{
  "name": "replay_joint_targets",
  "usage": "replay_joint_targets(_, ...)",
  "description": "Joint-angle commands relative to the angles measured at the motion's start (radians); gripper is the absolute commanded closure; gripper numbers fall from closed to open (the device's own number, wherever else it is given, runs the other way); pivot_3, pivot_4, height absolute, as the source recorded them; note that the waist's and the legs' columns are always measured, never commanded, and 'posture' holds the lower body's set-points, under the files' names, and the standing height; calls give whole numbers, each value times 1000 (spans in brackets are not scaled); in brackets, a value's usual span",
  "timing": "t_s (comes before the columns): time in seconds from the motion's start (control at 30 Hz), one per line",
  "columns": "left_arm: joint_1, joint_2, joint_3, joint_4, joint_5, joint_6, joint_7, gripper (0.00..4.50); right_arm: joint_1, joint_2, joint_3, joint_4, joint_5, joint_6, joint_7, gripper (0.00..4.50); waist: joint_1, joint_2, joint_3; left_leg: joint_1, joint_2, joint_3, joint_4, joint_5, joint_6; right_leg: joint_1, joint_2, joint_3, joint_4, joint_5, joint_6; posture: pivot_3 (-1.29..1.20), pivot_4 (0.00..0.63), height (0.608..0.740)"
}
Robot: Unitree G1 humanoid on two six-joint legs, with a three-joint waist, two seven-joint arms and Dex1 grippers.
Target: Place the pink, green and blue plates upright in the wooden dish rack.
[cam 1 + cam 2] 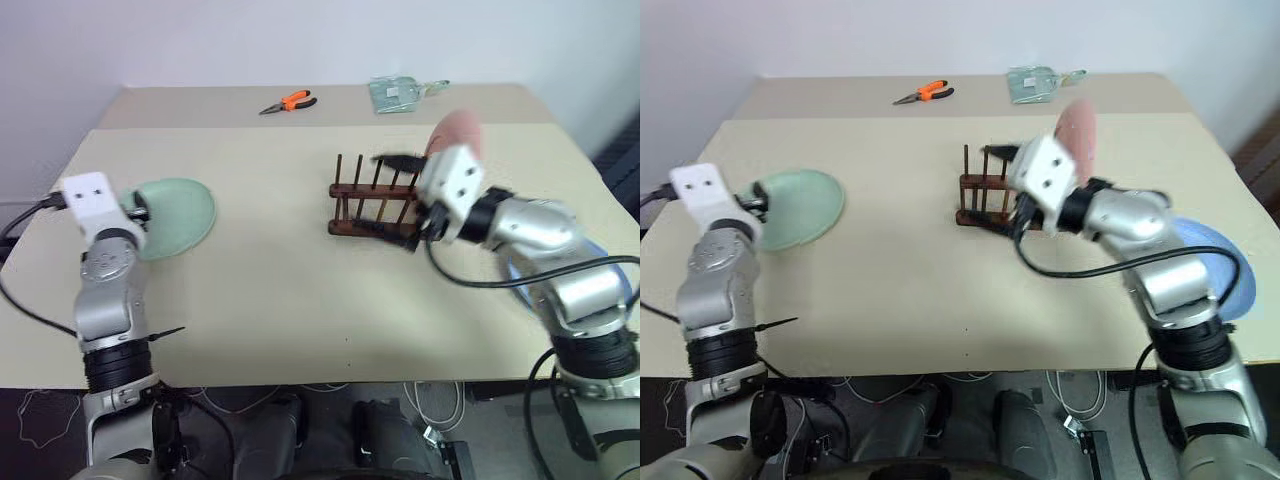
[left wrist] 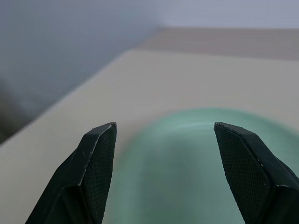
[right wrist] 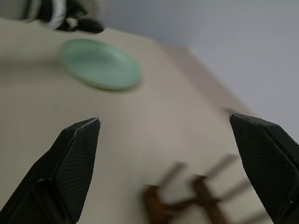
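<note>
Wooden dish rack (image 1: 372,205), frame centre, pink plate (image 1: 456,137) upright at its right end; green plate (image 1: 178,216) flat mid-left, blue plate (image 1: 1215,262) lower right; right gripper wide open, left part open, both empty; risk: right gripper (image 1: 405,200) crowding the rack, toppling the pink plate.

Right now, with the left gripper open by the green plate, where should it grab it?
Grip the rim of the green plate on the edge nearest the left gripper, coming in low from the robot's left. The plate lies flat on the table, so only its thin raised rim gives the open fingers something to pinch.
</note>
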Motion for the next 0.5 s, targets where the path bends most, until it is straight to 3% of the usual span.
replay_joint_targets(0.03,-27,-58,123,-72,-87,135,72,1116,-2,48,30,-9,-44,-32,-19,0,-1,0,0,0,0,0,0,0,-1,0,0,0,0,1,1,0,150,726)
replay_joint_targets(0.17,-49,-147,226,-98,-244,268,62,1116,8,82,48,14,-91,-66,-28,0,-1,-2,-1,0,-1,0,1,-1,-1,1,0,-1,0,2,3,0,150,726)
replay_joint_targets(0.2,-56,-170,255,-100,-278,288,70,1343,13,88,51,19,-102,-77,-29,0,-3,-3,-1,0,-1,0,1,-1,-2,1,0,-1,0,2,3,0,150,726)
replay_joint_targets(0.27,-69,-203,303,-96,-331,310,92,1932,24,93,57,31,-128,-101,-31,0,-5,-4,-1,0,0,0,1,-1,-2,1,0,-1,0,2,3,0,150,726)
replay_joint_targets(0.4,-90,-224,357,-76,-399,312,128,4076,42,105,55,35,-167,-119,-45,0,-7,-4,-1,0,0,0,0,0,-4,3,1,-1,1,2,2,0,150,726)
replay_joint_targets(0.43,-99,-222,361,-64,-412,313,133,4441,47,107,50,32,-162,-107,-43,0,-6,-4,-1,0,0,0,0,1,-4,3,1,-1,1,2,2,0,150,726)
replay_joint_targets(0.5,-104,-197,316,-56,-416,309,104,4441,51,106,38,27,-150,-82,-39,0,-6,-4,-1,1,0,0,0,1,-4,3,1,-1,1,2,2,0,150,726)
